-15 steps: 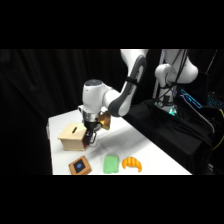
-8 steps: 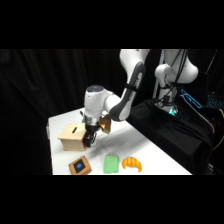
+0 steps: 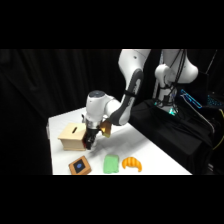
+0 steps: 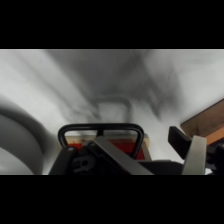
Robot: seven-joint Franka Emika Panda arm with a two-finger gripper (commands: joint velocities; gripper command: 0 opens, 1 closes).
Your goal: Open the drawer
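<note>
Side: gripper (image 3: 89,142) low at the box (image 3: 71,137) front, where the drawer sits; a tile (image 3: 80,166), green block (image 3: 111,164) and croissant (image 3: 132,163) lie nearer the camera on the table (image 3: 155,155).
Wrist: drawer (image 4: 107,146) red front and dark handle (image 4: 101,129) right ahead of gripper (image 4: 150,165). Can't tell if it's open or clamped.
Risk: weak hold slips off the handle, or the pull drags the whole box.

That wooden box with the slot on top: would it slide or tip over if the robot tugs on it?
The wooden box looks low and broad with a flat base, so tipping seems unlikely. It appears small and light, resting loose on the smooth white table, so a tug from the gripper at its front could probably drag it along.
</note>
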